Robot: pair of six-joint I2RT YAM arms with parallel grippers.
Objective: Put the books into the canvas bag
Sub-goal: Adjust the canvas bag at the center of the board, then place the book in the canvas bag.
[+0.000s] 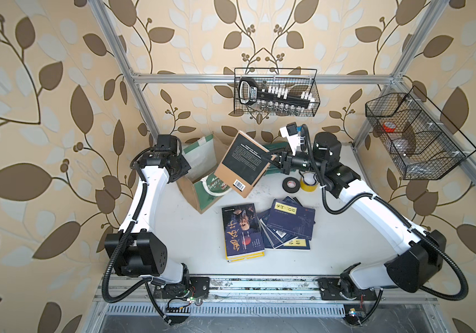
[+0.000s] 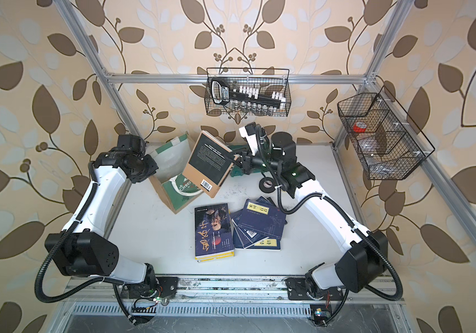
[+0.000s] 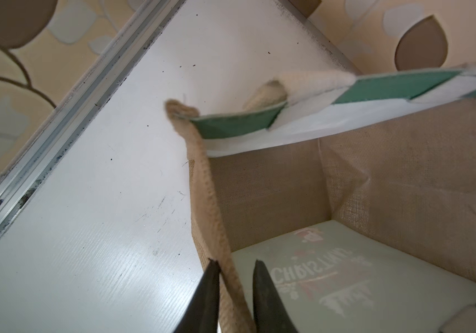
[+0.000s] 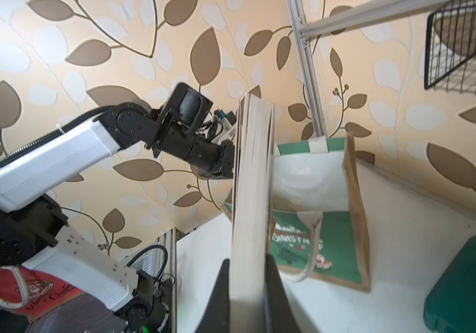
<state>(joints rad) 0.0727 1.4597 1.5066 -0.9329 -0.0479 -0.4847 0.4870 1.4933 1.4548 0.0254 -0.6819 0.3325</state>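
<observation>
The canvas bag [image 1: 187,190] stands upright at the far left of the table [image 1: 190,239] with its mouth facing up, and the left gripper [image 3: 235,262] is part open around the burlap rim of a side wall. The right gripper [image 4: 247,259] clamps the tan-and-black book [image 1: 245,161] by 1 edge, holding it tilted in the air at the bag's mouth. The other books [image 1: 288,222] lie in 2 loose heaps side by side near the table's middle, apart from the bag.
</observation>
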